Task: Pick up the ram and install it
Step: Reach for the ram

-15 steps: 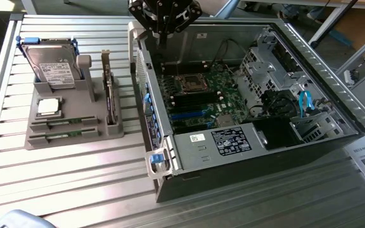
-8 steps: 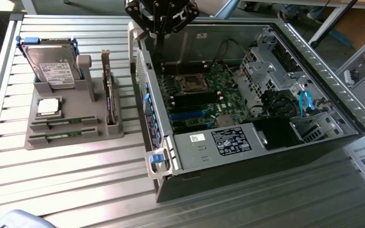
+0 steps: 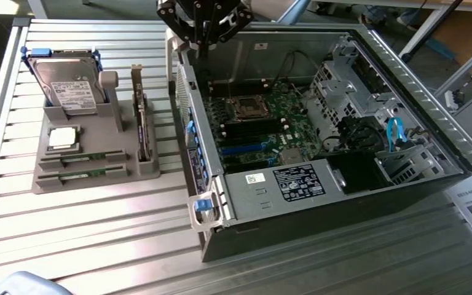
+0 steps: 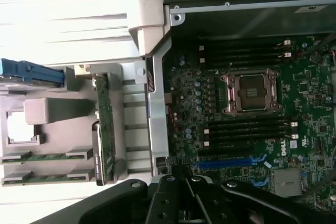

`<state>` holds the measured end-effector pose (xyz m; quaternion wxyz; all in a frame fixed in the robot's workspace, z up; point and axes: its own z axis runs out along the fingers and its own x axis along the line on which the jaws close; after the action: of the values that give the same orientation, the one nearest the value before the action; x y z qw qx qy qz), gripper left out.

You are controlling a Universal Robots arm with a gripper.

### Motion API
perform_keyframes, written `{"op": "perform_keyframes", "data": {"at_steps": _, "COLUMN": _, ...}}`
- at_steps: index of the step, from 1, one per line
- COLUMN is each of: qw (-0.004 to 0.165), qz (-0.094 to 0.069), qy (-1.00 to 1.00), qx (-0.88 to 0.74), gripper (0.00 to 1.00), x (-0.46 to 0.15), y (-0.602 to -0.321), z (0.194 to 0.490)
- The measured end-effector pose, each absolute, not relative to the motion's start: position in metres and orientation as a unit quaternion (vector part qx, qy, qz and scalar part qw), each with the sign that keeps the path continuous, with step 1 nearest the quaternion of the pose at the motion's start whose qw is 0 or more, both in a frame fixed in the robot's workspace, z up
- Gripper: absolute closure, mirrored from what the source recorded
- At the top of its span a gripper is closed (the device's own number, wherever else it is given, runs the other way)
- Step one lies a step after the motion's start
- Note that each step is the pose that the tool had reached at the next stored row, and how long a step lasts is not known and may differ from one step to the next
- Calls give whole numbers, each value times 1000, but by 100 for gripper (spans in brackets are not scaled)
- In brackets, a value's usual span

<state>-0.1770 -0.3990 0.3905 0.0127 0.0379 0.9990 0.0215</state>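
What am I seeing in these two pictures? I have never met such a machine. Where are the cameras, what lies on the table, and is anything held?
This is a robot arm ending in a black gripper. One picture comes from a camera standing off the arm; the other from a camera on its wrist, looking down past the gripper. On the table stand an open computer case and, at the exterior view's left, a grey holder with a hard drive, a card and two ram sticks. The gripper hangs over the case's edge, shut. Both ram sticks lie in the holder, so none is held.
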Motion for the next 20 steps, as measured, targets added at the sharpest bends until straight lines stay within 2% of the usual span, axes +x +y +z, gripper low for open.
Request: {"op": "perform_keyframes", "data": {"at_steps": 20, "qw": 13, "qz": 22, "qy": 999, "qx": 38, "gripper": 90, "x": -206, "y": -399, "z": 389}}
